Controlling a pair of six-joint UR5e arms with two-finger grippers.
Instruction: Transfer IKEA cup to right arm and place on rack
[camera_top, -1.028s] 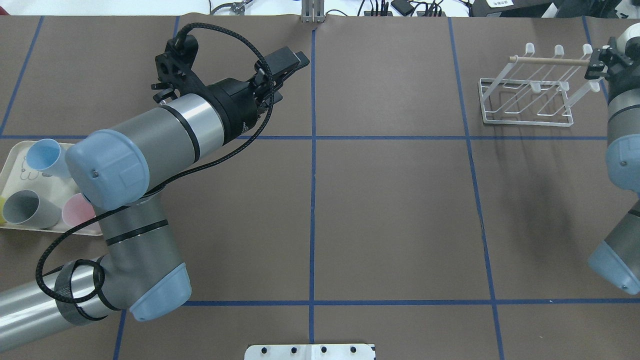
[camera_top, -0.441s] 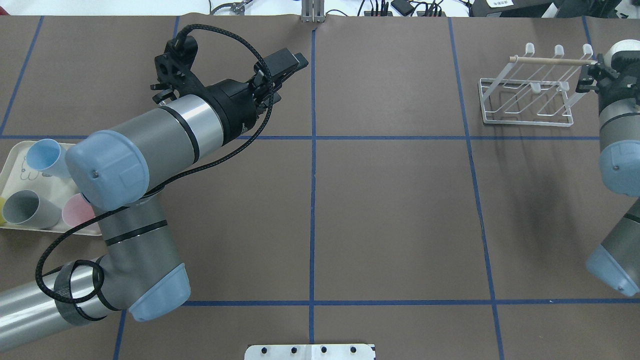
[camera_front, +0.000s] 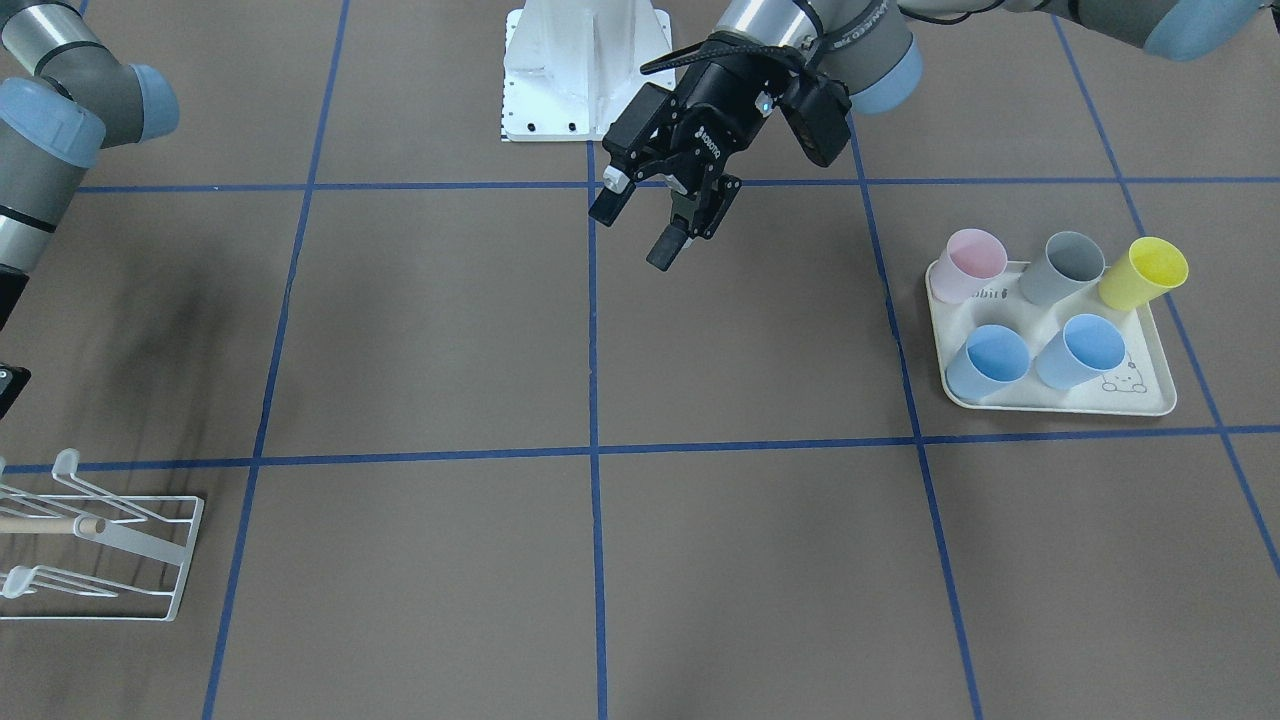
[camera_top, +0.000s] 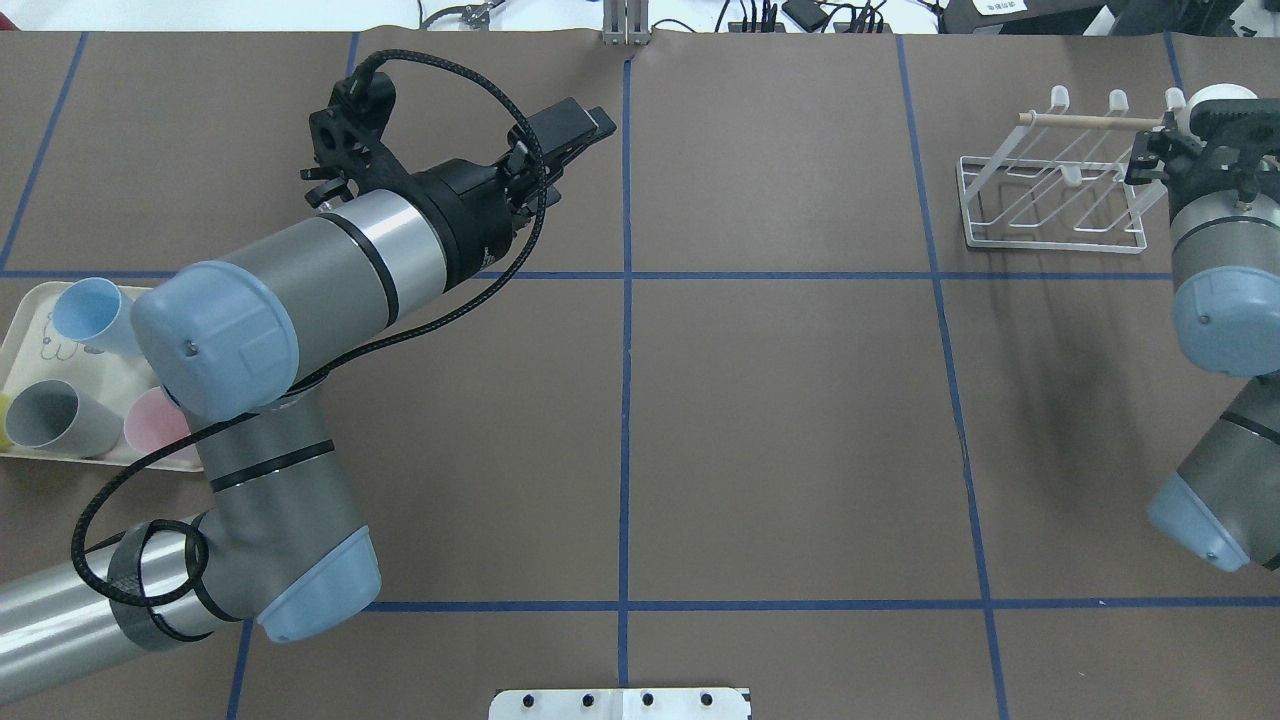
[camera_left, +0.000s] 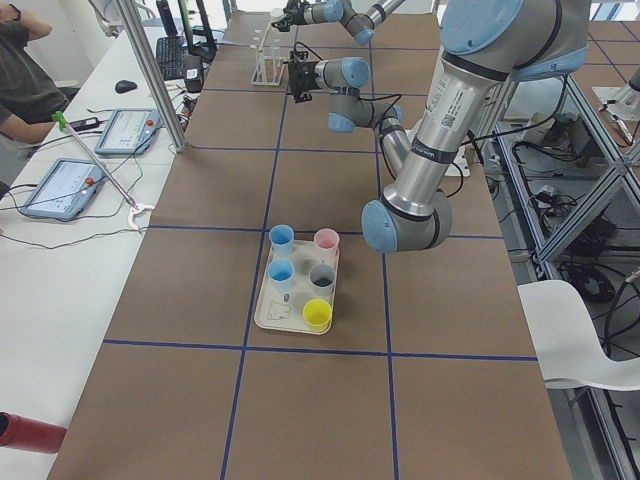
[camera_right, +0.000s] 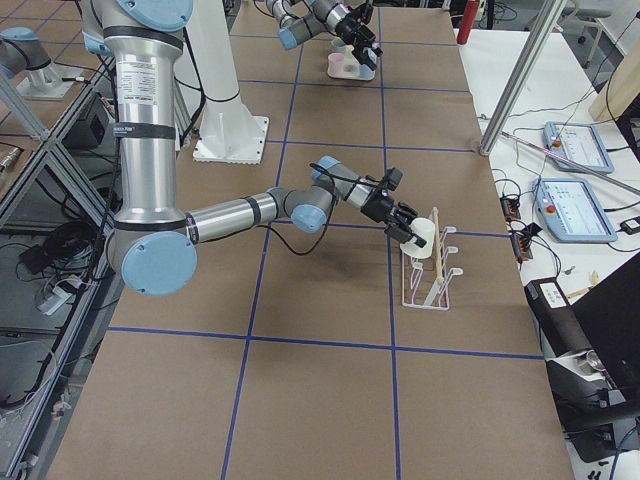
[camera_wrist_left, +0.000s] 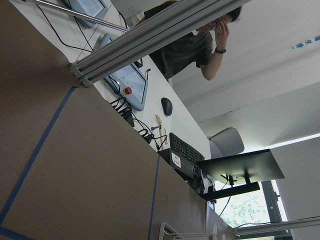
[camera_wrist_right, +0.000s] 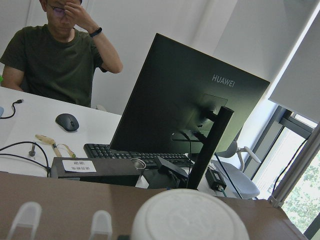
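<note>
The right gripper (camera_right: 410, 230), stretched out over the rack (camera_top: 1055, 247), clasps the white cup (camera_right: 423, 235), while the raised left gripper (camera_front: 633, 228) hangs empty with its fingers spread.

Even, diffuse light from above falls on the matte brown worktop (camera_top: 780, 420), which is uniformly bright in all exterior views. Soft, blurred-edged shadows lie on it near the rack (camera_top: 1050, 190) in the overhead view, and at the left of the front-facing view. The exterior views are sharp throughout. In the right wrist view the white cup (camera_wrist_right: 189, 217) at the bottom edge is out of focus. Daylight through the window (camera_wrist_right: 300, 190) is washed out there.
</note>
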